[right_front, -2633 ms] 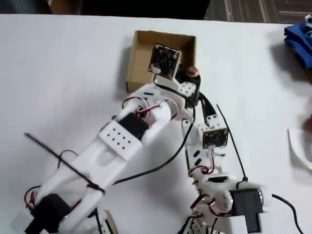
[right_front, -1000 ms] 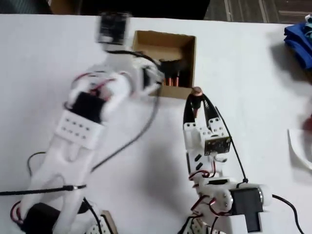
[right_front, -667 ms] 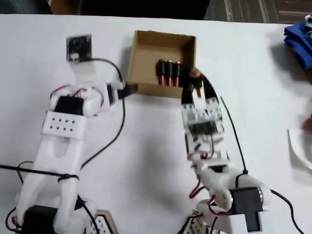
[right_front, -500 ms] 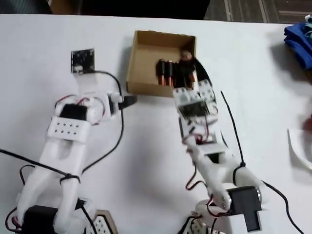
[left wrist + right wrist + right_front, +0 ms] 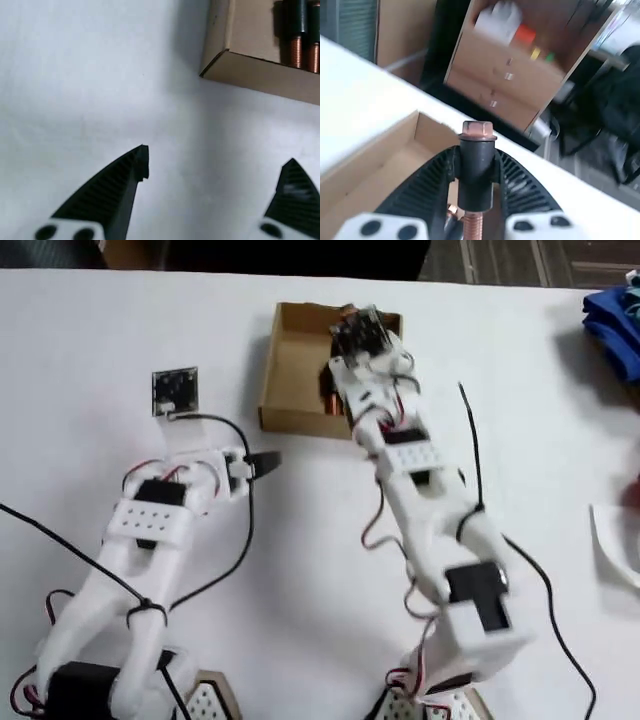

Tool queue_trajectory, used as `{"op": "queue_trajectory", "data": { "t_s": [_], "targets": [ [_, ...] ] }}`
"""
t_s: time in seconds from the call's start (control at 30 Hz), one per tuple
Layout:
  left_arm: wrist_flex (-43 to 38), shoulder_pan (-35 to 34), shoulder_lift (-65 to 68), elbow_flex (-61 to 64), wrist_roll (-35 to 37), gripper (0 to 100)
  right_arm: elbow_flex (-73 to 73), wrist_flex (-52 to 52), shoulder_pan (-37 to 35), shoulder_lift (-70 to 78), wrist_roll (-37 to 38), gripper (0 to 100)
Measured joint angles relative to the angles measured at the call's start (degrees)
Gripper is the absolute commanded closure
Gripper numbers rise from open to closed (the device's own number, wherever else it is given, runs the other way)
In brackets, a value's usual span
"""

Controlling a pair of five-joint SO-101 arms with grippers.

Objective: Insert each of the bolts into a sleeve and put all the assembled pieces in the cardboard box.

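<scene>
just above cardboard box (image 5: 292, 365), sleeved bolt (image 5: 476, 177) in right pincer (image 5: 476, 159)

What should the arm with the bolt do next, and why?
Probably lower a little, then open its jaws. The right gripper holds a sleeved bolt above the box, where other pieces already lie, so it looks ready to drop in.

The left arm (image 5: 150, 525), lower left, and the right arm (image 5: 430, 510), centre right, were white plastic with black servos (image 5: 478, 595), thin red and black cables (image 5: 249, 518), and black ribbed fingers (image 5: 117, 187)
</scene>
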Motion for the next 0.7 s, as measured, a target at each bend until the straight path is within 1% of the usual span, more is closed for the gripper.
{"op": "queue_trajectory", "data": {
  "t_s": [0.1, 0.17, 0.27, 0.43, 0.5, 0.57, 0.7],
  "targets": [
    [-0.09, 0.00, 0.00, 0.09, 0.00, 60, -8.53, 5.45, -0.53, 5.98, -0.26, 97.9],
    [-0.09, 0.00, 0.00, 0.09, 0.00, 60, -13.71, 8.26, -0.97, 9.14, -3.08, 97.9],
    [-0.18, 0.00, 0.00, 0.09, 0.00, 60, -21.10, 13.71, -1.23, 12.66, -11.78, 97.9],
    [-0.26, 0.00, 0.00, 0.09, 0.00, 60, -32.44, 25.67, -0.97, 18.29, -30.42, 97.9],
    [-0.26, 0.00, 0.00, 0.09, 0.00, 60, -35.96, 31.38, -0.97, 20.57, -35.16, 97.9],
    [-0.26, 0.00, 0.00, 0.09, 0.00, 60, -39.21, 36.48, -0.97, 22.95, -37.10, 97.9],
    [-0.26, 0.00, 0.00, 0.09, 0.00, 60, -44.48, 42.99, -1.23, 27.16, -38.42, 97.9]
  ]
}}
